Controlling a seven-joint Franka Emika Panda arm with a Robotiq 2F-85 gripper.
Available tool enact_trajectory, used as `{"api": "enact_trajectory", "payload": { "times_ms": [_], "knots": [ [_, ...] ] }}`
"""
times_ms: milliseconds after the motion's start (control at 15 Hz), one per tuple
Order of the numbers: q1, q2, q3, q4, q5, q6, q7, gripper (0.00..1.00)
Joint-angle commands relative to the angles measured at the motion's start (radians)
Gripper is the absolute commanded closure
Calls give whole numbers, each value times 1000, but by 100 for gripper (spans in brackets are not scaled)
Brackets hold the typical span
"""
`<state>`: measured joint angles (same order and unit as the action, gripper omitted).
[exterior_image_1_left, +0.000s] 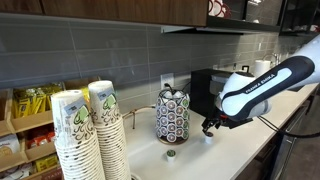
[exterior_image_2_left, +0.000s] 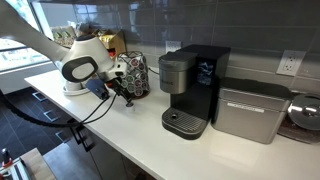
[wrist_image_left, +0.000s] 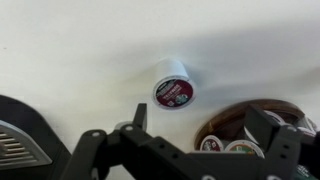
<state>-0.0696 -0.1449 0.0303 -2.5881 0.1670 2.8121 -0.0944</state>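
My gripper (wrist_image_left: 200, 128) is open and empty, hovering a little above the white counter (wrist_image_left: 60, 50). In both exterior views it (exterior_image_1_left: 212, 126) (exterior_image_2_left: 122, 93) hangs near a pod carousel and a coffee machine. A single coffee pod (wrist_image_left: 173, 90) with a dark red lid stands upright on the counter just beyond the fingertips, not touched. The wire pod carousel (exterior_image_1_left: 172, 115) (exterior_image_2_left: 133, 72), filled with pods, stands beside the gripper; its round brown base with several pods shows in the wrist view (wrist_image_left: 250, 125) under the right finger.
A black coffee machine (exterior_image_2_left: 190, 90) (exterior_image_1_left: 205, 90) stands close by, its drip tray in the wrist view (wrist_image_left: 15, 145). A silver box (exterior_image_2_left: 250, 110) sits beside it. Tall stacks of paper cups (exterior_image_1_left: 85, 135) and a shelf of packets (exterior_image_1_left: 30, 120) are at one end.
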Motion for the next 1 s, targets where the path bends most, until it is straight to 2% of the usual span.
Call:
{"api": "enact_trajectory", "payload": {
  "times_ms": [0, 467, 933],
  "knots": [
    [41, 27, -32, 16, 3, -10, -5, 0],
    [30, 71, -39, 32, -58, -4, 26, 0],
    [30, 105, -50, 44, -64, 12, 27, 0]
  ]
}}
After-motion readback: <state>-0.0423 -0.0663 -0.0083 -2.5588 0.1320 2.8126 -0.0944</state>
